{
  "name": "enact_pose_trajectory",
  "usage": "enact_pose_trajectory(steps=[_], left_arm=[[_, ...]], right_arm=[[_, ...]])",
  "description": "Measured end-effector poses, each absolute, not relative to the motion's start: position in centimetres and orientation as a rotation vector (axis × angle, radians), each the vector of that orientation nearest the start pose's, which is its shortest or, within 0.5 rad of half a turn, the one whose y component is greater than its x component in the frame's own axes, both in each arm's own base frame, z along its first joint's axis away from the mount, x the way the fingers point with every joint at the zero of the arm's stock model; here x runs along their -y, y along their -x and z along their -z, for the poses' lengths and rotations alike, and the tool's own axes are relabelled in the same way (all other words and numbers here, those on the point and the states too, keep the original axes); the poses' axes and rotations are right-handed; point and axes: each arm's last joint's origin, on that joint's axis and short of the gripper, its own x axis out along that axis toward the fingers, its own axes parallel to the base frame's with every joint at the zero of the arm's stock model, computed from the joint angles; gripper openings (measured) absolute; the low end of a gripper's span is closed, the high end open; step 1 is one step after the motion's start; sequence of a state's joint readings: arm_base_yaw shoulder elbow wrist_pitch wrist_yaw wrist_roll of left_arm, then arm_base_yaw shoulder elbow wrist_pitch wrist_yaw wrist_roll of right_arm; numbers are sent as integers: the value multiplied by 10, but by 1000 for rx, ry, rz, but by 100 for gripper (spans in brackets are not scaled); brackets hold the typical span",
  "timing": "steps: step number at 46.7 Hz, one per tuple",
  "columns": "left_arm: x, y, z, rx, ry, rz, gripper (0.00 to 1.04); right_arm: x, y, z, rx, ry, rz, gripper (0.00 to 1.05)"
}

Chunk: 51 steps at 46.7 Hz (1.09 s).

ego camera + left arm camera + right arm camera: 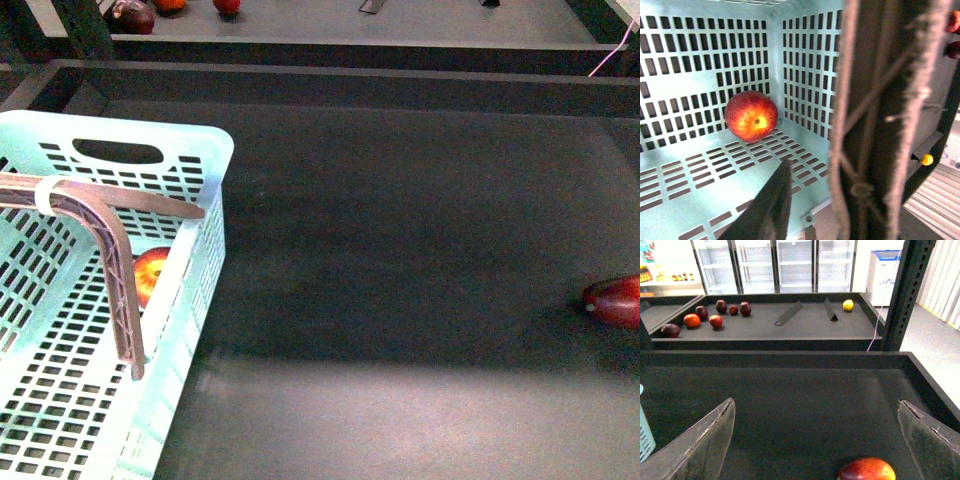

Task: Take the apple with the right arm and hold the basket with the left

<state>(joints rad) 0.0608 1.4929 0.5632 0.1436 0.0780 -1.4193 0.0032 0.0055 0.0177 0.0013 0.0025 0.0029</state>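
A bright red apple (pixel 150 275) with a yellow patch lies inside the mint-green basket (pixel 213 150), on the slotted floor close to the wall nearest the open tray and partly hidden behind the grey-brown handle (pixel 118 280); the left wrist view shows the same apple (pixel 751 116) resting near a corner of the basket (pixel 690 60). The right gripper (pixel 815 440) hangs with its jaws spread wide and empty over the dark tray floor (pixel 400 240), a darker maroon fruit (pixel 866 469) lying just below and between its fingers, at the far right of the front view (pixel 615 300). The left gripper sits hard against the handle (pixel 880 120), with one dark finger (pixel 772 210) visible, but whether it is clamped on the handle cannot be told. By the look of it the apple is already placed, or the pick has yet to begin; any reach for it calls for crossing the open tray and clearing the basket wall and handle. The middle of the tray offers free room; raised rims (pixel 790 357) bound it, with a shelf of other fruit (pixel 705 317) beyond
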Motion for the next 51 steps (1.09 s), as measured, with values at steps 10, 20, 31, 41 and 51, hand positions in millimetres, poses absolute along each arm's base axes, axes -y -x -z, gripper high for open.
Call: enact_pose_trajectory(steps=[10, 20, 31, 41, 51], left_arm=[[-17, -246, -160, -635, 1402, -546, 78], [-22, -213, -194, -566, 1401, -561, 98], [-16, -200, -197, -229, 854, -108, 76], [-1, -172, -194, 2, 113, 1, 32], [0, -151, -181, -6, 21, -2, 3]], right_arm=[[0, -97, -169, 14, -3, -1, 96], [0, -97, -169, 14, -3, -1, 96], [0, -97, -169, 14, -3, -1, 96], [0, -97, -169, 14, -3, -1, 96], [0, -97, -169, 14, -3, -1, 96]])
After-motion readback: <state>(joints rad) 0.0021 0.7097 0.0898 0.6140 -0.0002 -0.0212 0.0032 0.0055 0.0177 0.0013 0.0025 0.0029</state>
